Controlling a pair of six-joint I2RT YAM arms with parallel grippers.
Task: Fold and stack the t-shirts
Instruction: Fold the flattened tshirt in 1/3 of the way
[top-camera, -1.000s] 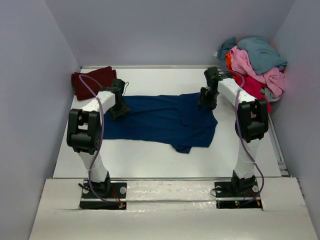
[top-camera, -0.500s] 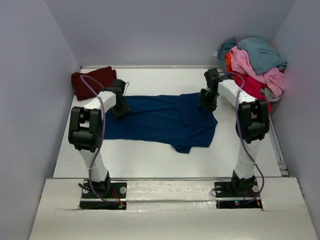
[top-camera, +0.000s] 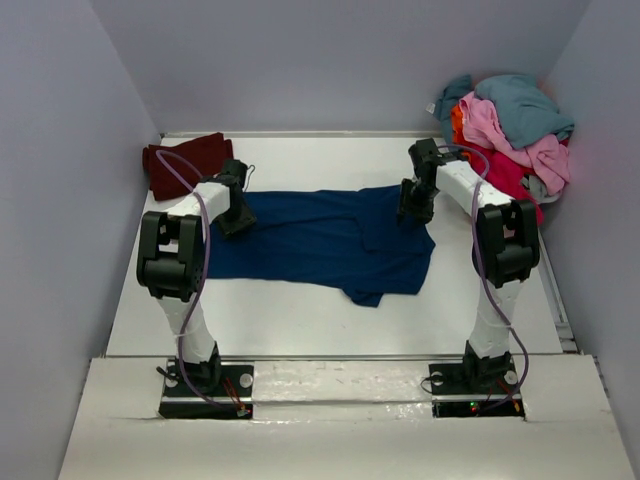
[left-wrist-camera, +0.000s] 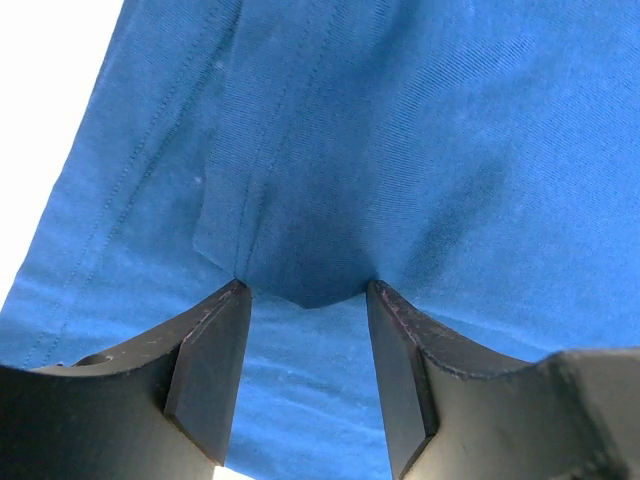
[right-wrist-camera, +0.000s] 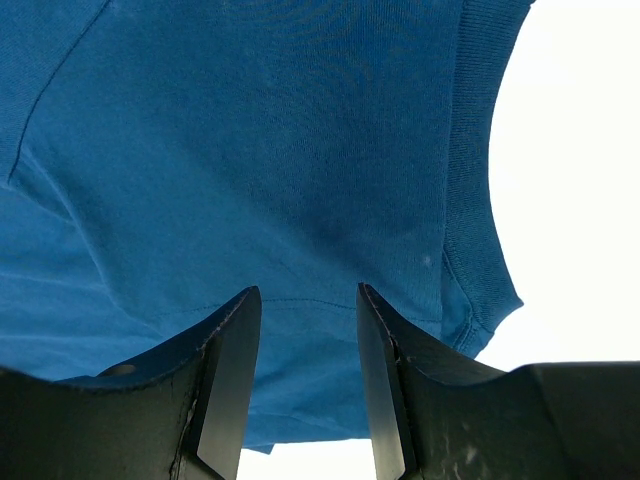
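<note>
A navy shirt (top-camera: 320, 235) is lying spread across the white desk (top-camera: 300, 310) as both arms are bearing down on its far edge. The left gripper (left-wrist-camera: 305, 300) is closing on a raised fold of the cloth; the right gripper (right-wrist-camera: 305, 300) is open over it near the ribbed collar. A maroon shirt (top-camera: 185, 160) is sitting far left, with a heap (top-camera: 510, 125) of shirts piled far right.

Bright even light, blown-out white table (left-wrist-camera: 40, 110), soft shadows
</note>
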